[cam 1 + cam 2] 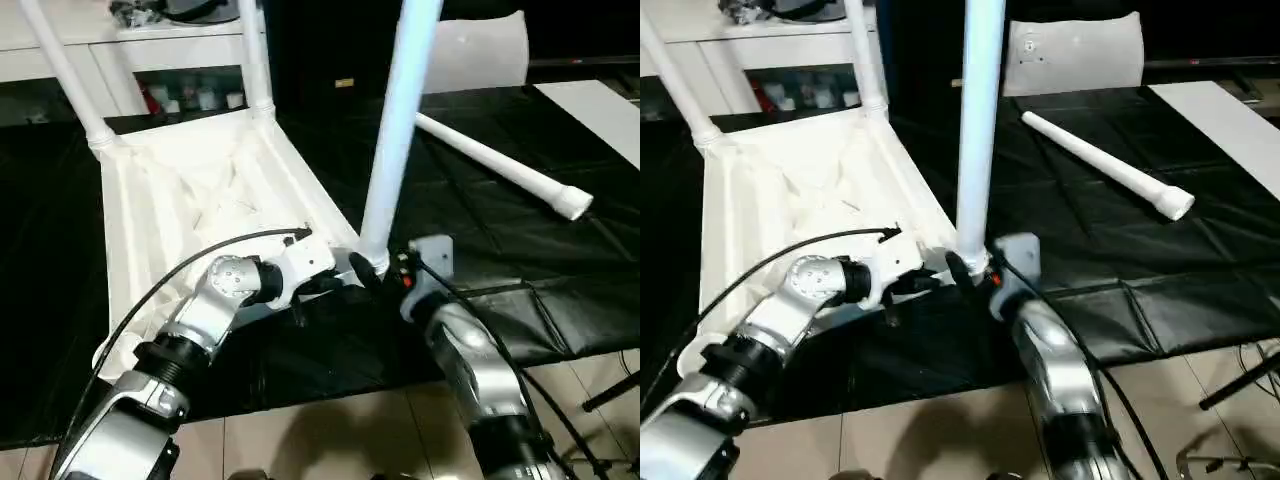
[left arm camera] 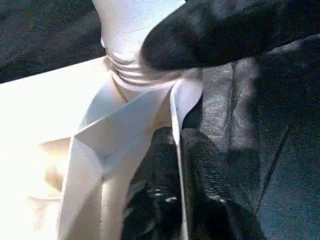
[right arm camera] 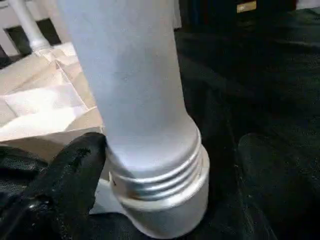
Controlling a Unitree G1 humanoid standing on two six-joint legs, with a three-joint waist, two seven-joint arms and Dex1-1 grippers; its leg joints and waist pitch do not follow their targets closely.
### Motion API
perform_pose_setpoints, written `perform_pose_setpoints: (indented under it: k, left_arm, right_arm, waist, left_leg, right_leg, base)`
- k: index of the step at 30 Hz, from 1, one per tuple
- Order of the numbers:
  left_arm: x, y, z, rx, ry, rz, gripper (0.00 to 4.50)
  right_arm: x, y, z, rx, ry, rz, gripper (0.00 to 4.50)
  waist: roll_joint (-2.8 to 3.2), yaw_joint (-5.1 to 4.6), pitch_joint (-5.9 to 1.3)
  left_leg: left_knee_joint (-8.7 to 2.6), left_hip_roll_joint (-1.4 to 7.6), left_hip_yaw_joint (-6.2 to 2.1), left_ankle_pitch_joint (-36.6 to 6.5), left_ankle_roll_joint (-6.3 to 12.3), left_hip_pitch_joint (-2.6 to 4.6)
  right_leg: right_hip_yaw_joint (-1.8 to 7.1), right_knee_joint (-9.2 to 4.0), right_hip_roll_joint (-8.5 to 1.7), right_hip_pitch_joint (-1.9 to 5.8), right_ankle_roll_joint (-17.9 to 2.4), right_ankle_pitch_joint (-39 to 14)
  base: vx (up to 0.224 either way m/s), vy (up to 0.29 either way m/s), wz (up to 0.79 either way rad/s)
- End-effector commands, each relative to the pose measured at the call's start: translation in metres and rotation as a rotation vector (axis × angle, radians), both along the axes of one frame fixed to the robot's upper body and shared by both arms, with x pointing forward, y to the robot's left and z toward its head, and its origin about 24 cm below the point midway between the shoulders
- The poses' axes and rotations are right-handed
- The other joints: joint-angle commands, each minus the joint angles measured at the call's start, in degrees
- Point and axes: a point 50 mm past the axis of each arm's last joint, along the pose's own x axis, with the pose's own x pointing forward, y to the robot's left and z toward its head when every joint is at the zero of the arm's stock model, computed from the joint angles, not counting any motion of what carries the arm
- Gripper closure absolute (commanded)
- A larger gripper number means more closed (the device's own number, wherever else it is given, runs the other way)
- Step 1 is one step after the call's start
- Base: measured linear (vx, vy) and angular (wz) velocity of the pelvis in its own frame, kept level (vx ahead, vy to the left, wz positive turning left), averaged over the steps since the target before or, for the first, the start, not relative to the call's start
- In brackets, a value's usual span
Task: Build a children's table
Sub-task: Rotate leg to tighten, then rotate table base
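The children's table (image 1: pixel 190 190) lies upside down on the black worktop (image 1: pixel 520 240); two legs stand in the far sockets, a fourth leg (image 1: pixel 500 165) lies loose, well apart. Step in hand: seating the near-right leg (image 1: pixel 395 130) in its corner socket (image 3: pixel 167 210). Threads remain exposed, so, in my judgement, it wants turning home while kept upright.

The left claw (image 2: pixel 175 165) reaches in low, pinching the tabletop's edge wall just beside that socket. The right claw (image 3: pixel 75 170) comes in low against the leg's base; both fingers show, spread open around it.
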Motion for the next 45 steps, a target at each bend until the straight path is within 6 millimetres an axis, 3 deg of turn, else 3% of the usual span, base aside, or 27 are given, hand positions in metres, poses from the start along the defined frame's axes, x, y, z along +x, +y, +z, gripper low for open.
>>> perform_pose_setpoints:
  k: [1, 4, 11, 13, 16, 17, 19, 21, 22, 23, 24, 26, 27, 30, 33, 39, 40, 44, 45]
  left_arm:
    - [0.012, 0.011, 0.015, -0.055, -0.055, 0.075, 3.9]
    - [0.012, 0.014, 0.017, -0.121, -0.053, 0.099, 3.6]
    - [0.01, 0.019, 0.021, -0.226, -0.042, 0.144, 3.19]
    - [0.009, 0.024, 0.023, -0.253, -0.051, 0.171, 2.85]
    - [0.013, 0.042, 0.032, -0.305, -0.087, 0.31, 2.79]
    - [0.013, 0.042, 0.032, -0.305, -0.087, 0.31, 2.64]
    - [0.015, 0.07, 0.043, -0.26, -0.155, 0.486, 2.64]
    - [0.008, 0.111, 0.055, -0.11, -0.246, 0.647, 2.64]
    - [0.002, 0.127, 0.06, -0.051, -0.259, 0.709, 2.64]
    - [-0.001, 0.138, 0.063, -0.016, -0.266, 0.752, 2.64]
    - [-0.007, 0.148, 0.067, 0.026, -0.271, 0.775, 2.64]
    - [-0.016, 0.161, 0.071, 0.092, -0.264, 0.798, 2.79]
    - [-0.022, 0.17, 0.072, 0.132, -0.243, 0.82, 2.89]
    - [-0.03, 0.18, 0.072, 0.196, -0.214, 0.843, 3.1]
    - [-0.042, 0.189, 0.068, 0.288, -0.167, 0.873, 3.43]
    - [-0.049, 0.19, 0.056, 0.349, -0.062, 0.858, 3.94]
    - [-0.049, 0.191, 0.056, 0.359, -0.06, 0.863, 4.0]
    - [-0.053, 0.193, 0.052, 0.388, -0.015, 0.861, 4.36]
    - [-0.054, 0.192, 0.05, 0.386, 0.006, 0.858, 4.45]
  right_arm:
    - [-0.003, -0.012, 0.007, 0.012, -0.024, -0.039, 0.0]
    - [-0.014, -0.007, 0.015, 0.038, -0.042, 0.043, 0.0]
    - [-0.024, -0.007, 0.023, 0.038, -0.076, 0.102, 0.0]
    - [-0.028, -0.008, 0.026, 0.034, -0.079, 0.118, 0.0]
    - [-0.039, -0.003, 0.025, -0.03, -0.054, 0.228, 0.0]
    - [-0.039, -0.003, 0.025, -0.03, -0.054, 0.228, 0.0]
    - [-0.049, 0.004, 0.023, -0.067, -0.024, 0.335, 0.0]
    - [-0.053, 0.008, 0.021, -0.084, 0.024, 0.374, 0.0]
    - [-0.052, 0.008, 0.021, -0.1, 0.033, 0.378, 0.0]
    - [-0.051, 0.008, 0.021, -0.112, 0.037, 0.382, 0.0]
    - [-0.05, 0.008, 0.021, -0.124, 0.04, 0.392, 0.0]
    - [-0.048, 0.009, 0.023, -0.123, 0.051, 0.398, 0.0]
    - [-0.046, 0.01, 0.023, -0.117, 0.061, 0.397, 0.0]
    - [-0.043, 0.012, 0.023, -0.109, 0.075, 0.394, 0.0]
    - [-0.034, 0.016, 0.02, -0.142, 0.124, 0.393, 0.0]
    - [-0.021, 0.024, 0.014, -0.219, 0.188, 0.411, 0.0]
    - [-0.02, 0.024, 0.013, -0.225, 0.193, 0.411, 0.0]
    - [-0.019, 0.026, 0.01, -0.259, 0.224, 0.437, 0.0]
    - [-0.018, 0.027, 0.009, -0.267, 0.231, 0.442, 0.0]
  waist:
    - [-0.08, 0.13, -3.45]
    - [-0.06, 0.25, -3.42]
    - [-0.23, 0.2, -3.48]
    - [-0.15, 0.26, -3.59]
    - [0.54, 0.24, -3.61]
    - [0.33, 0.09, -3.64]
    - [0.28, 0.12, -3.6]
    - [0.62, -0.43, -3.55]
    - [1.03, -0.71, -3.38]
    - [0.92, -0.95, -3.4]
    - [0.75, -0.91, -3.2]
    - [0.72, -0.72, -3.04]
    - [0.95, -0.56, -3.12]
    - [1.35, -0.07, -2.95]
    - [1.25, 0.03, -3.27]
    - [1.31, -0.3, -3.25]
    - [1.62, -0.35, -3.27]
    - [1.32, -0.34, -3.41]
    - [1.47, -0.34, -3.39]
  left_leg:
    - [-4.08, 2.91, 0.01, -6.8, 3.54, -0.57]
    - [-4.02, 2.93, 0.04, -6.9, 3.93, -0.72]
    - [-3.95, 2.96, 0.12, -5.6, 4.4, -0.85]
    - [-3.9, 3.14, 0.01, -4.7, 4.65, -0.86]
    - [-3.75, 3.12, 0.01, -4.8, 4.7, -0.88]
    - [-3.74, 3.09, 0.05, -4.9, 4.79, -0.89]
    - [-3.77, 3.09, 0.04, -5.8, 4.41, -0.92]
    - [-3.94, 3.12, -0.18, -5.6, 4.38, -1.25]
    - [-3.81, 2.91, -0.08, -5.9, 4.29, -1.08]
    - [-3.88, 3.05, -0.03, -6.2, 3.87, -0.98]
    - [-3.65, 2.76, 0.29, -6.6, 3.65, -0.61]
    - [-3.77, 2.72, 0.31, -6.8, 3.52, -0.51]
    - [-3.9, 3.15, 0.14, -7.3, 3.23, -0.18]
    - [-3.93, 3.19, 0.21, -8.8, 3.05, 0.15]
    - [-4.14, 3.47, -0.21, -8.8, 2.07, -0.07]
    - [-3.81, 2.89, 0.01, -7.9, 2.09, -0.33]
    - [-3.79, 2.87, -0.01, -7.8, 2.09, -0.28]
    - [-3.61, 2.84, 0.06, -6.7, 2.31, -0.3]
    - [-3.62, 2.81, 0.04, -6.4, 2.41, -0.27]
  right_leg:
    - [4.27, -4.56, -4.9, 4.15, -5.8, -16.3]
    - [4.27, -4.66, -4.79, 4.21, -5.0, -16.6]
    - [4.2, -4.49, -4.83, 4.17, -5.4, -15.6]
    - [4.2, -4.15, -4.66, 4.13, -5.9, -13.3]
    - [4.15, -3.92, -4.56, 4.34, -6.8, -10.4]
    - [4.12, -3.95, -4.5, 4.36, -6.7, -10.2]
    - [4.02, -3.94, -4.46, 4.63, -6.2, -11.5]
    - [3.9, -3.81, -4.29, 4.84, -5.8, -11.2]
    - [3.8, -4.18, -4.17, 4.53, -5.4, -12.6]
    - [3.84, -4.23, -4.16, 4.56, -5.4, -13.3]
    - [3.83, -4.73, -3.91, 4.1, -5.0, -15.4]
    - [3.84, -4.86, -3.85, 3.96, -4.6, -18.1]
    - [3.98, -4.65, -3.92, 3.78, -4.9, -18.4]
    - [4.16, -4.79, -3.83, 3.16, -5.6, -17.9]
    - [4.3, -3.71, -3.89, 3.66, -6.8, -14.3]
    - [4.3, -3.91, -3.99, 3.81, -7.5, -13.6]
    - [4.28, -3.9, -3.89, 3.78, -7.5, -13.4]
    - [4.25, -3.78, -3.89, 3.89, -7.7, -11.8]
    - [4.21, -3.69, -3.81, 3.88, -7.9, -11.8]
  base:
    - [0.0, 0.0, 0.0]
    - [0.0, 0.0, 0.0]
    - [0.0, 0.0, 0.0]
    - [0.0, 0.0, 0.0]
    - [0.0, 0.0, 0.0]
    - [0.0, 0.0, 0.0]
    - [0.0, 0.0, 0.0]
    - [0.0, 0.0, 0.0]
    - [0.0, 0.0, 0.0]
    - [0.0, 0.0, 0.0]
    - [0.0, 0.0, 0.0]
    - [0.0, 0.0, 0.0]
    - [0.0, 0.0, 0.0]
    - [0.0, 0.0, 0.0]
    - [0.0, 0.0, 0.0]
    - [0.0, 0.0, 0.0]
    - [0.0, 0.0, 0.0]
    - [0.0, 0.0, 0.0]
    - [0.0, 0.0, 0.0]
